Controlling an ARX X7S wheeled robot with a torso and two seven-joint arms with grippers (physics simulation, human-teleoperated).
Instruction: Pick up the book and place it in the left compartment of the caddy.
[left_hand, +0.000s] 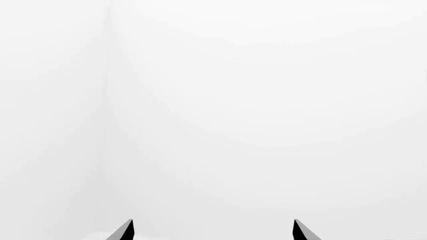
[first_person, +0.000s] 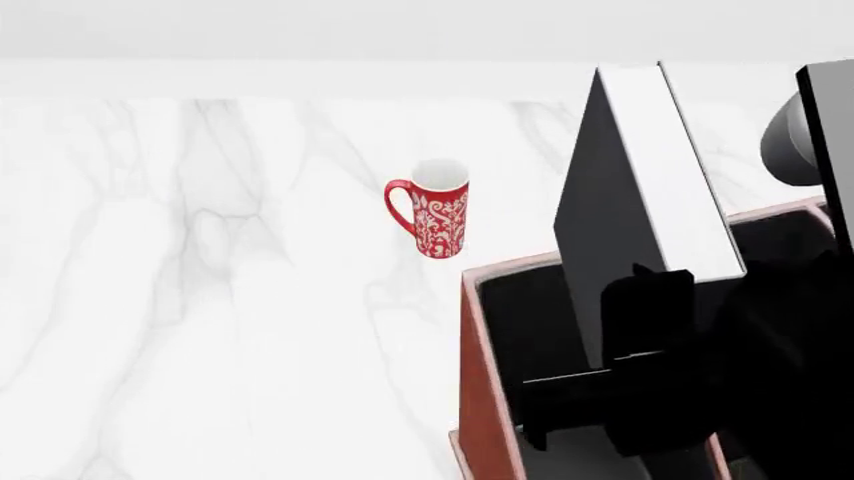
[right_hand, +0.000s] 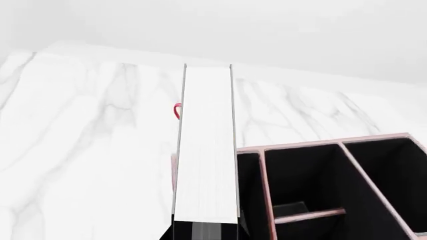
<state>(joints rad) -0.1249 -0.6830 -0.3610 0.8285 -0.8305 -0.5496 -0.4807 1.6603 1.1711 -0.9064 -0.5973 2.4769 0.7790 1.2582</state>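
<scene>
STEP: placing | right gripper (first_person: 641, 300) clamped on plain black hardcover book (first_person: 627, 190), upright above reddish-brown leather-like caddy (first_person: 470, 380), mug's 4 o'clock | left gripper (left_hand: 213, 231) jaws apart, empty | NEXT: lower into long left compartment (right_hand: 248, 200), probably.

Table (first_person: 200, 300): white marble look, grey veins, smooth, faint sheen.
Mug (first_person: 434, 215): glossy red glaze, white floral pattern, white inside.
Book (first_person: 607, 220): matt black hard cover; white paper page edges.
Caddy (first_person: 478, 370): reddish-brown leather-like skin, matt black lining.
Right gripper (first_person: 641, 400): matt black.
</scene>
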